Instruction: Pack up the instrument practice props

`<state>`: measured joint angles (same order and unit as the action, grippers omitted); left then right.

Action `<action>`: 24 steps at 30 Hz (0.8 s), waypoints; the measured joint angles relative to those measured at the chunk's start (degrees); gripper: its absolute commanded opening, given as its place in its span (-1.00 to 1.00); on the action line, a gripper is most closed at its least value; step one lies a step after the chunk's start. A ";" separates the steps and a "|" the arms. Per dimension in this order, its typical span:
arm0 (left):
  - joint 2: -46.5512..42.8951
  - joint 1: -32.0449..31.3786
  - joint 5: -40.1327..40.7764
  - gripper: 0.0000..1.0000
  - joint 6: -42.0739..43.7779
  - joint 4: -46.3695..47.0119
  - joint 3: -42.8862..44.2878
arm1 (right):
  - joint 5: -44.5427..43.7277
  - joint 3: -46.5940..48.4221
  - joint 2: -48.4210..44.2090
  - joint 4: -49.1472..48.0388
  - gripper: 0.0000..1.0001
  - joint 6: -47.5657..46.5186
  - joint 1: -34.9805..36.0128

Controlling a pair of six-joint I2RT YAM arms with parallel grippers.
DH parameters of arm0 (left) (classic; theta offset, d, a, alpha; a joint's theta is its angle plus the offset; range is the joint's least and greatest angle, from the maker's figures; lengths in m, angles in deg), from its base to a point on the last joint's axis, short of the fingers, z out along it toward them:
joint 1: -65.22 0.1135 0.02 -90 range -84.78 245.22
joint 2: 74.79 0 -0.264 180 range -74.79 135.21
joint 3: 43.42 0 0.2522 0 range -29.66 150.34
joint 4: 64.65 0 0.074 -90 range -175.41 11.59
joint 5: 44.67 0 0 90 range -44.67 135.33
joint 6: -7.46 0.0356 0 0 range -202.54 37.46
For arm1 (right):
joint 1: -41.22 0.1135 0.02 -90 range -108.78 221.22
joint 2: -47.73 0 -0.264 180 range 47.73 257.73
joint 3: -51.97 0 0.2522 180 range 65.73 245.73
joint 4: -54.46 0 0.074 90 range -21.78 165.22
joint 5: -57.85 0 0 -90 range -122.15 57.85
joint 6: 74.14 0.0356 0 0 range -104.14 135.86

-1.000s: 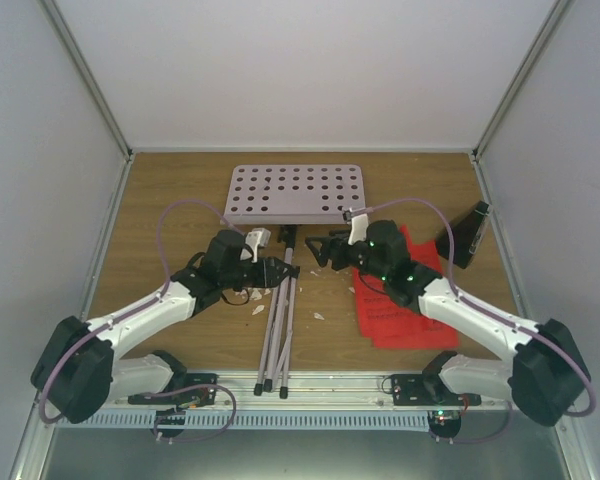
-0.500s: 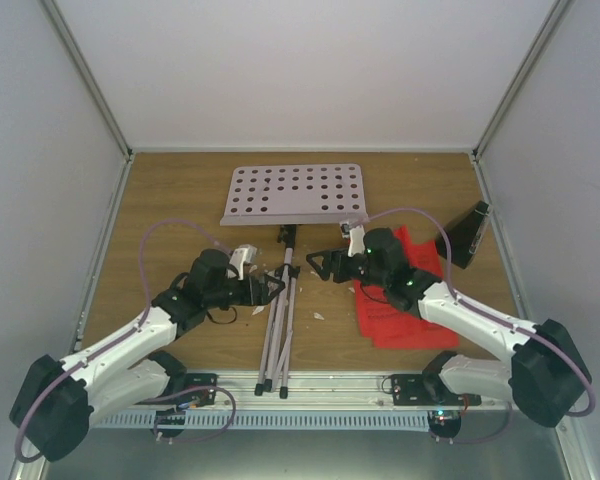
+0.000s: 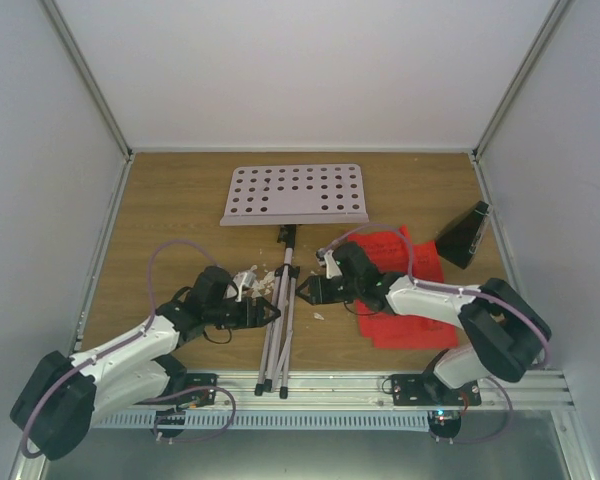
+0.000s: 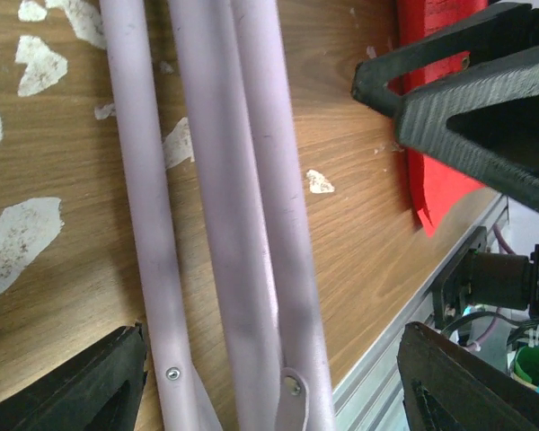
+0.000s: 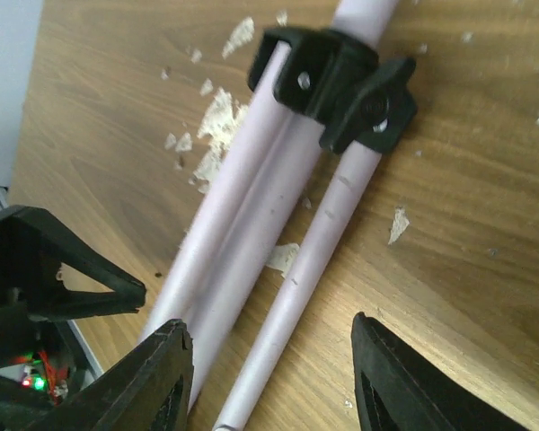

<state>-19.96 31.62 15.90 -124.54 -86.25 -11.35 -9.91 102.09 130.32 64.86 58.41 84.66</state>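
Top view, music stand (image 3: 280, 270): lies flat on the counter (image 3: 160, 210), tray (image 3: 295, 195) at the far side, folded legs (image 3: 279, 330) running as one bundle toward the near edge
Top view, arms: left gripper (image 3: 271, 312) just left of the legs, right gripper (image 3: 305, 290) just right of them and a little nearer the tray, facing each other across the bundle
Top view, other props: red sheets (image 3: 405, 325) partly under the right arm, metronome (image 3: 467, 235) far right, well apart
Left wrist, left gripper (image 4: 274, 359): spread wide, holding nothing, legs (image 4: 225, 215) passing up through its gap, right gripper (image 4: 458, 99) opposite
Right wrist, right gripper (image 5: 269, 359): fingers wide apart, empty, legs (image 5: 269, 260) between them, black clamp (image 5: 337, 81) just beyond
Judgement: the bundle's long axis crosses both closing lines, the right one aslant, so either arm looks placed to close on it
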 measured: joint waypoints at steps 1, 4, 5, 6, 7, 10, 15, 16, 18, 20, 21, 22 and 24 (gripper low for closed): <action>0.42 -0.02 0.04 0.55 0.00 0.00 -0.04 | 0.15 0.11 1.01 -0.17 -0.05 -0.02 0.37; 1.79 -0.04 0.28 0.54 0.17 0.31 -0.48 | 0.37 1.03 4.44 -0.39 -0.16 -0.09 1.29; 2.38 -0.04 0.28 0.54 0.22 0.55 -0.70 | 0.39 1.46 5.44 -0.42 -0.18 -0.17 1.42; 2.93 -0.07 0.28 0.53 0.24 0.87 -0.94 | 0.37 1.97 6.58 -0.55 -0.18 -0.11 1.53; 3.54 -0.11 0.22 0.52 0.24 1.09 -1.09 | 0.42 2.29 7.39 -0.63 -0.18 -0.15 1.57; 4.72 -0.28 0.04 0.41 0.39 2.25 -1.46 | 0.68 2.86 9.25 -1.42 -0.23 -0.04 1.60; 6.60 -0.52 -0.52 0.15 0.96 4.92 -1.57 | 1.20 3.48 11.28 -2.99 -0.38 0.26 1.62; 6.99 -0.55 -0.66 0.11 0.90 5.55 -1.64 | 1.42 3.58 11.69 -3.45 -0.44 0.39 1.62; 7.96 -0.57 -1.03 0.04 1.11 6.91 -1.81 | 2.01 3.78 12.68 -4.33 -0.57 0.59 1.62; 9.27 -0.68 -1.57 -0.04 1.53 8.11 -1.84 | 2.40 3.96 13.68 -4.92 -0.68 1.01 1.62; 9.68 -0.81 -1.70 -0.07 1.60 8.68 -1.84 | 2.47 3.98 14.16 -5.31 -0.72 1.29 1.62; 10.10 -0.81 -1.88 -0.10 1.75 9.38 -1.84 | 2.51 4.04 14.62 -5.55 -0.76 1.49 1.62; 10.69 -0.87 -2.01 -0.15 2.01 10.34 -1.84 | 2.43 4.20 14.97 -5.68 -0.81 1.90 1.60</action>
<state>-9.27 30.74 13.88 -122.53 -75.91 -13.19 -7.49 106.28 145.29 59.18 60.31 86.25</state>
